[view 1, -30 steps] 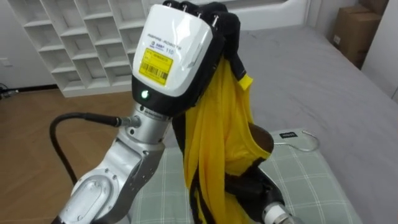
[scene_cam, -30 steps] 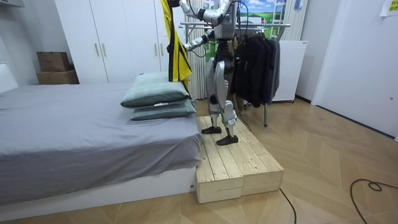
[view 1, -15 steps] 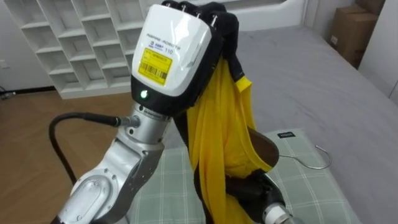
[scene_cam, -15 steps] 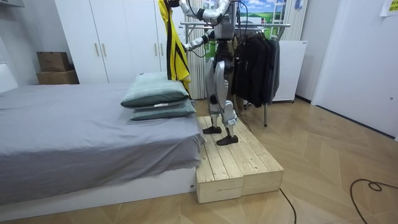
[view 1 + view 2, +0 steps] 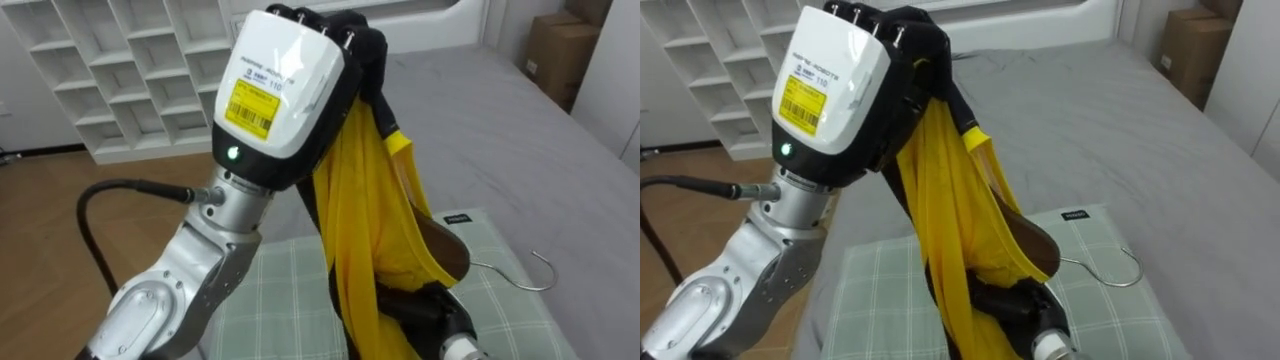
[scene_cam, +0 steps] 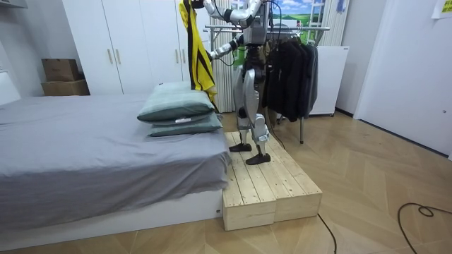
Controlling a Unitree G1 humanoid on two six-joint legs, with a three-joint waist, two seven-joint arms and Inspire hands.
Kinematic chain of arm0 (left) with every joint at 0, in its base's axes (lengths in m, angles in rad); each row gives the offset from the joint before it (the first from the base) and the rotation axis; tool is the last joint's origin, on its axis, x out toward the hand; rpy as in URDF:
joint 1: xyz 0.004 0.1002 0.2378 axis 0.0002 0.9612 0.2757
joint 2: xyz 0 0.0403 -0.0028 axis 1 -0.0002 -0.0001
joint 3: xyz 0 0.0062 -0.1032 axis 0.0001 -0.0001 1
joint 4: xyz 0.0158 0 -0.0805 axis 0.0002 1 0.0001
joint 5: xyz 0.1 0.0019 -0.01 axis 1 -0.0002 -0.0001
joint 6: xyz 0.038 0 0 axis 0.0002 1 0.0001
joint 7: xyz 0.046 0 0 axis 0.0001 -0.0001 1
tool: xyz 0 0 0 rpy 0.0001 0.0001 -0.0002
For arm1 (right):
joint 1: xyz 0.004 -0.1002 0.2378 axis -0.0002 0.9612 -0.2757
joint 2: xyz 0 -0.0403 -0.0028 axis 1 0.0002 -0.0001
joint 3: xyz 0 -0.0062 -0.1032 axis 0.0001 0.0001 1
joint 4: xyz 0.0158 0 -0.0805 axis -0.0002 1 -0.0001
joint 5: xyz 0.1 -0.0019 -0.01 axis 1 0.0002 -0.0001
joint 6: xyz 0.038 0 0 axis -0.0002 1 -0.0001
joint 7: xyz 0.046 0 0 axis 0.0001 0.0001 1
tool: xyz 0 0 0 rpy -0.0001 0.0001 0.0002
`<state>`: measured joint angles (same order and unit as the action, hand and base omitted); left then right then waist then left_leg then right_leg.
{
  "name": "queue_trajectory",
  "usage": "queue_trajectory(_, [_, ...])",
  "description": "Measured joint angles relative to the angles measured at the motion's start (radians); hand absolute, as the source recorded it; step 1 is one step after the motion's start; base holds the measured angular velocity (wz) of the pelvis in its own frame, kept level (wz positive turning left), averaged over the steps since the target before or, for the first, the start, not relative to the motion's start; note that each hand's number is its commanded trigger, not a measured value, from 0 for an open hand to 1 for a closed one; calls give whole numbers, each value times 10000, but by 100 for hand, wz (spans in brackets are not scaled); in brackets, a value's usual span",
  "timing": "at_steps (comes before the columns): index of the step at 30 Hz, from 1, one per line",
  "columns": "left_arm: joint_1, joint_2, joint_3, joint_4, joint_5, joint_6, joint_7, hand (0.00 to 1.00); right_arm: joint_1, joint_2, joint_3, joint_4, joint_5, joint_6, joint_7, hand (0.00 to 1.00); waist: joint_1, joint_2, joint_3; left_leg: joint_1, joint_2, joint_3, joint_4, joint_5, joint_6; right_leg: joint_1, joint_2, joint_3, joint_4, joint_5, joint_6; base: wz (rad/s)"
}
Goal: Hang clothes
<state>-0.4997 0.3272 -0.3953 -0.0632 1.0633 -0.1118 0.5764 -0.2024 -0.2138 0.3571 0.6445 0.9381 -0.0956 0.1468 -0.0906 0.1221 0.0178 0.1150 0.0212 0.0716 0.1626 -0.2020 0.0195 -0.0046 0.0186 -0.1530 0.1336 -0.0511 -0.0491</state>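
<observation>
Lately the hanger (image 5: pixel 448 252) has drifted toward lower right under the yellow garment (image 5: pixel 370 220), which the left hand (image 5: pixel 280 90) holds at upper centre, fingers curled round it; the right hand (image 5: pixel 420 312) sits at lower centre, its grip unreadable, so threading probably goes on.

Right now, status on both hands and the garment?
Left hand raised, shut on yellow garment. Right hand low, at wooden hanger under the cloth. Garment hangs above checked pillow; clothes rack behind robot.
</observation>
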Motion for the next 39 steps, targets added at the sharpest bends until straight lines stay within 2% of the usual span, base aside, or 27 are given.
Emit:
queue_trajectory(3, [0,1,0,1,0,-128,-2,100,0,8,-334,181,-63,0,72,100,-97,1,-1,-6,1,0,1,0,0,6,2,-5,-1,-1,0,0])
queue_trajectory(4, [0,6,0,1,0,-180,-2,86,1,-6,-399,191,-66,-3,72,100,-140,-1,-1,-4,-2,7,-1,0,-1,7,4,0,-1,-1,0,0])
queue_trajectory(6, [0,9,0,1,0,-240,-3,18,5,-5,-531,220,-131,-4,73,100,-188,-1,-1,1,-2,42,-1,0,0,5,6,19,-1,-1,1,-2])
queue_trajectory(7, [0,14,0,1,-6,-272,-9,7,34,3,-644,226,-219,-4,72,100,-223,-3,-2,2,-3,56,0,0,0,3,7,22,0,-1,1,0])
queue_trajectory(8, [0,21,0,1,-6,-285,-13,0,64,0,-677,220,-275,-20,70,100,-233,-7,-4,3,-3,56,1,0,0,3,8,21,0,-1,1,0])
queue_trajectory(12, [13,41,0,-8,-16,-342,-12,0,461,-105,-739,200,-443,-28,-82,100,-241,-73,-41,17,-2,55,1,0,-1,6,11,16,5,-2,-1,0])
queue_trajectory(16, [52,46,0,-6,-16,-413,-32,0,898,-258,-741,207,-1097,-7,-214,100,-197,-126,-40,24,-15,66,9,0,0,-2,8,49,25,-13,15,0])
queue_trajectory(20, [67,54,0,171,-16,-452,-228,0,944,-267,-745,234,-1729,12,-254,100,-161,-161,-42,28,-16,120,9,0,0,-51,16,135,91,-12,15,-6])
queue_trajectory(26, [83,268,1,448,-73,-454,-410,0,931,-387,-751,229,-2919,22,-470,100,-91,-274,-33,20,-15,142,25,0,0,-91,7,135,180,-41,4,0])
queue_trajectory(31, [563,419,1,460,-74,-413,-653,0,902,-555,-752,229,-3978,102,-428,100,-135,-402,-39,20,-11,148,25,1,0,-99,11,127,178,-43,-4,0])
queue_trajectory(35, [679,511,0,700,-119,-404,-800,0,893,-857,-755,226,-4947,144,-258,100,-93,-480,-35,80,-16,164,9,1,0,-110,12,137,191,-43,-3,0])
queue_trajectory(39, [967,602,1,848,-116,-346,-1125,0,763,-1150,-858,194,-6315,341,-112,100,-110,-580,-37,152,12,242,-29,1,0,-67,11,154,208,-45,-6,-3])
